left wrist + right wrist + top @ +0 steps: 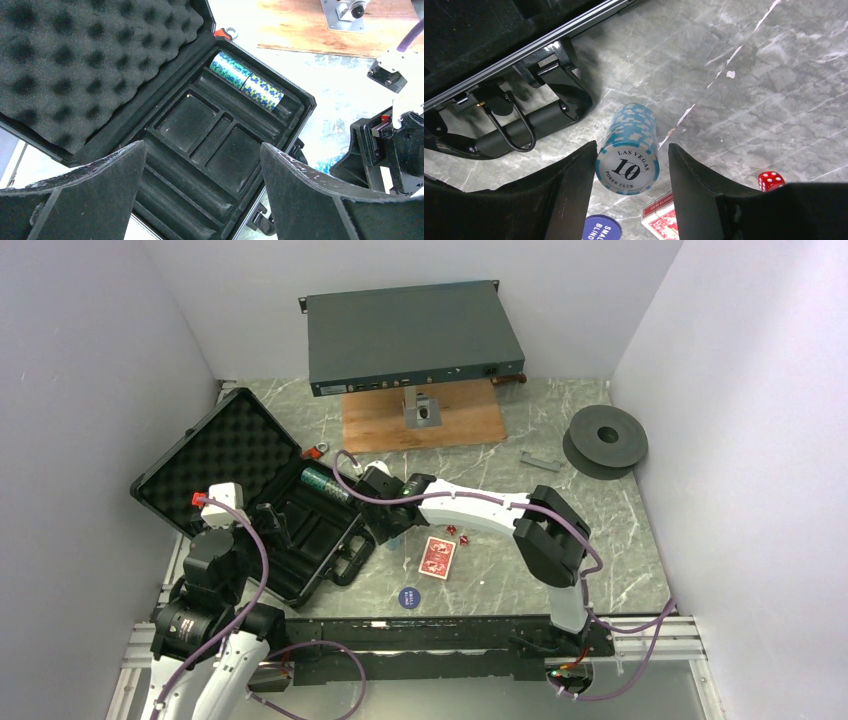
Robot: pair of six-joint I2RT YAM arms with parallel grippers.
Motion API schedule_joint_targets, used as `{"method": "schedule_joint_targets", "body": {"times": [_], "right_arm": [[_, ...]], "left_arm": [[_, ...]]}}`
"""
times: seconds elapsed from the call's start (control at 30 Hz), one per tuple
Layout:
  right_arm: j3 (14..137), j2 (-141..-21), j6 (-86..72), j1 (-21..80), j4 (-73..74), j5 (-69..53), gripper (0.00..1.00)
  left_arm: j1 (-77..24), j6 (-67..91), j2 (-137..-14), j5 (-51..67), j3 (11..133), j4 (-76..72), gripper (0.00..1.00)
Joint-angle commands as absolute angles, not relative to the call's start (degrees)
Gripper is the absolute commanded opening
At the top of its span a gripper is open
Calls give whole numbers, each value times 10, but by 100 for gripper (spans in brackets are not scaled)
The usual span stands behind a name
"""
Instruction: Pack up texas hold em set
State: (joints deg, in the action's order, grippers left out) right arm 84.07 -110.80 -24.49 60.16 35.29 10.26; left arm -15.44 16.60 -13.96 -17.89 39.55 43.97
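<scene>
The black briefcase (235, 455) lies open at the left, its egg-crate foam lid (75, 65) leaning back. A teal-and-white chip stack and a blue-and-yellow one lie in the far slot of its tray (200, 135). My left gripper (202, 150) is open and empty above the tray. My right gripper (631, 145) is open and straddles an upright teal-and-white chip stack (629, 150) on the table beside the case handle (519, 132); its left finger is close to the stack and a gap shows on the right. The red-backed card deck (437, 557), the blue disc (410, 596) and the red dice (458, 535) lie on the table.
A large grey rack box (415, 335) sits at the back over a wooden board (400, 430) with a metal bracket (423, 412). A dark grey spool (605, 440) is at the back right, with a small grey strip (540, 458) near it. Walls close in on both sides.
</scene>
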Motion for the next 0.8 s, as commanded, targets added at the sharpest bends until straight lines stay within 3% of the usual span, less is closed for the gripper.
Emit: {"method": "schedule_joint_targets", "body": {"times": [0.0,0.2,0.37,0.6,0.77], "right_arm": [[865,-1108,-244,605,369,120,57],[866,-1107,-244,606,370,122,53],[872,-1111,-242,606,375,111,19],[878,-1091,-240,607,377,106,0],[880,-1067,-234,607,373,80,0]], "left_arm": [[-152,159,-135,-179,394,417,90],[-152,158,-136,-178,393,416,90],[-152,156,-136,-177,392,414,90],[-152,156,-137,-177,393,415,91],[-152,155,-138,-174,394,415,91]]}}
